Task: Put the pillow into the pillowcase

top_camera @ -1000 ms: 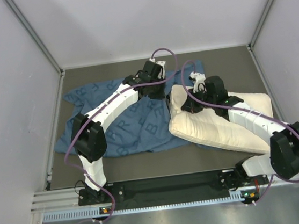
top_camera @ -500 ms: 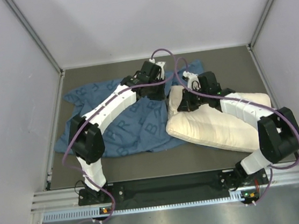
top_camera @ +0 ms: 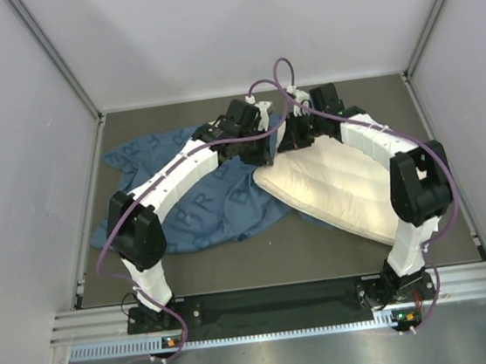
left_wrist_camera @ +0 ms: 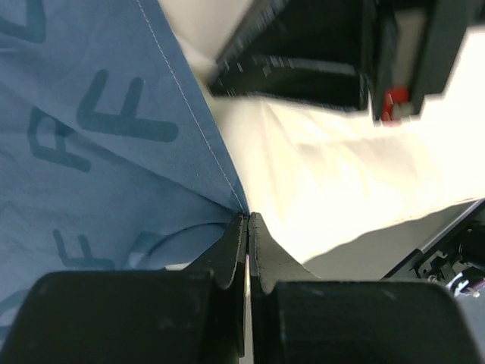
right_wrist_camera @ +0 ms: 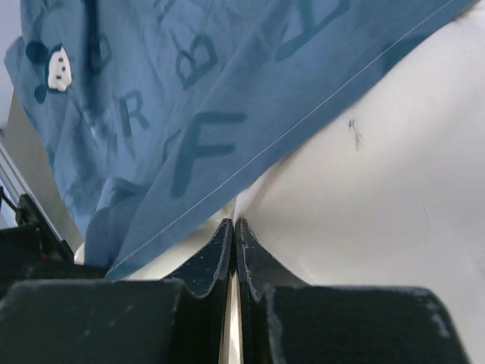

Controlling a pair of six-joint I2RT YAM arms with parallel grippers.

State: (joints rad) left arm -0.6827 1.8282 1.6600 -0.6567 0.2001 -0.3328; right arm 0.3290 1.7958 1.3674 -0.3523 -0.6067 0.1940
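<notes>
The cream pillow (top_camera: pixel 340 187) lies on the mat right of centre, its far-left end against the blue lettered pillowcase (top_camera: pixel 197 206). My left gripper (top_camera: pixel 267 149) is shut on the pillowcase's hem; in the left wrist view the jaws (left_wrist_camera: pixel 247 218) pinch the blue edge (left_wrist_camera: pixel 98 136) with the pillow (left_wrist_camera: pixel 341 182) just beyond. My right gripper (top_camera: pixel 295 136) is shut on the pillow's end, right beside the left gripper. In the right wrist view its jaws (right_wrist_camera: pixel 233 223) pinch the white fabric (right_wrist_camera: pixel 379 174) under the pillowcase's hem (right_wrist_camera: pixel 189 114).
The dark mat (top_camera: pixel 392 99) is bounded by grey walls at the back and both sides. A metal rail (top_camera: pixel 265 302) runs along the near edge. The purple cables (top_camera: pixel 279 77) loop above both wrists.
My right arm has swung back and left, dragging the pillow's end up to the pillowcase opening beside the left gripper. The pillow has turned more diagonal. The left gripper has stayed about in place.
</notes>
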